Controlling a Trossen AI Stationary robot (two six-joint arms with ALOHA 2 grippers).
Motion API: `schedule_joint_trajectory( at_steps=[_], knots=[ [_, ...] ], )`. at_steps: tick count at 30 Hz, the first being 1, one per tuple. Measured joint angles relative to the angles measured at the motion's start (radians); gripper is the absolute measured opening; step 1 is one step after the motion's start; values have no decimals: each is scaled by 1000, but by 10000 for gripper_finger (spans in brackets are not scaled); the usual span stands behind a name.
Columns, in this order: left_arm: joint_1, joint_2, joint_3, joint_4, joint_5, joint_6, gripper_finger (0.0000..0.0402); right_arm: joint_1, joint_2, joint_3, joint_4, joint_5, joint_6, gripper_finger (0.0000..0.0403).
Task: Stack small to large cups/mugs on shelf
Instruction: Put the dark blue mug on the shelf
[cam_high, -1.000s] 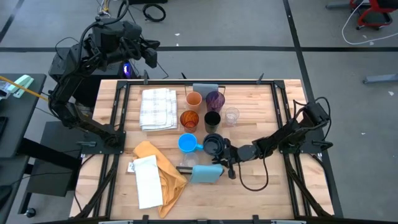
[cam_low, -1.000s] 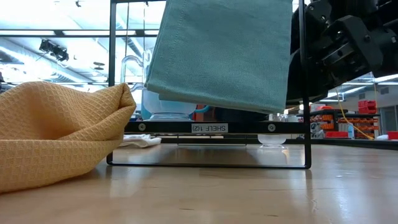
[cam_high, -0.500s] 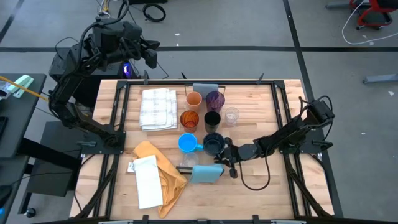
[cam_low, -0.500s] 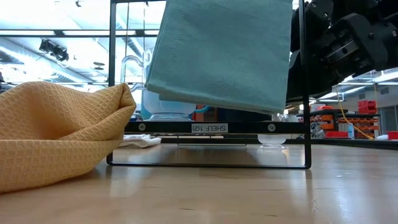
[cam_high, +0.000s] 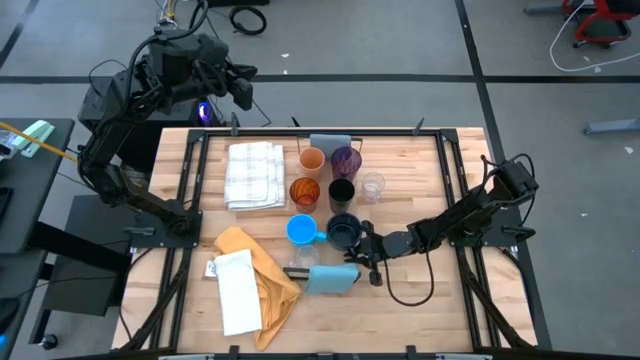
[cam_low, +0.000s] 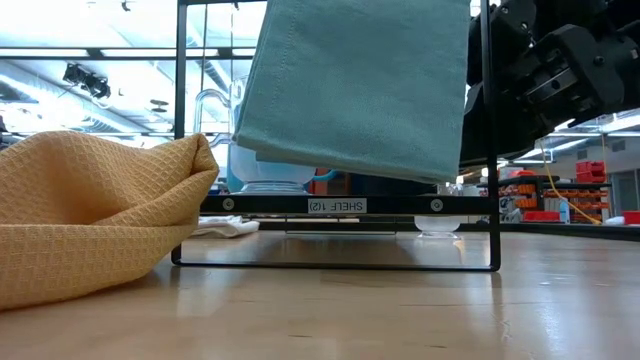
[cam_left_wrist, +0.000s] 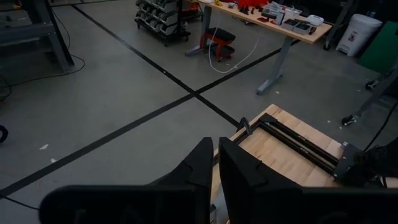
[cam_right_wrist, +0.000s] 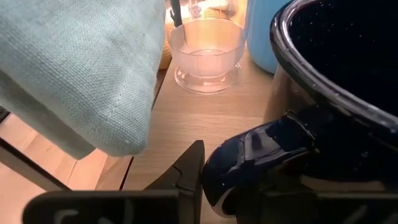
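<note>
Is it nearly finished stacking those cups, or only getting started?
Nearly finished. Most are in place: the orange cup, purple cup, amber cup, black cup and blue mug all stand on the shelf, and the clear glass is on the table. In hand: the right claw grips the navy mug by its handle. The left claw waits off the table.
</note>
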Motion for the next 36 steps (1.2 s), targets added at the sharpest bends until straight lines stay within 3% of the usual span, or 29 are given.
schedule_joint_trajectory(
  at_steps=[11,30,36],
  knots=[
    [0,0,0,0,0,4,27,0,-105,0,-142,32,-7,68],
    [0,0,0,0,0,1,27,0,-94,0,-171,21,23,69],
    [0,0,0,0,0,2,37,0,-97,0,-169,21,28,89]
  ],
)
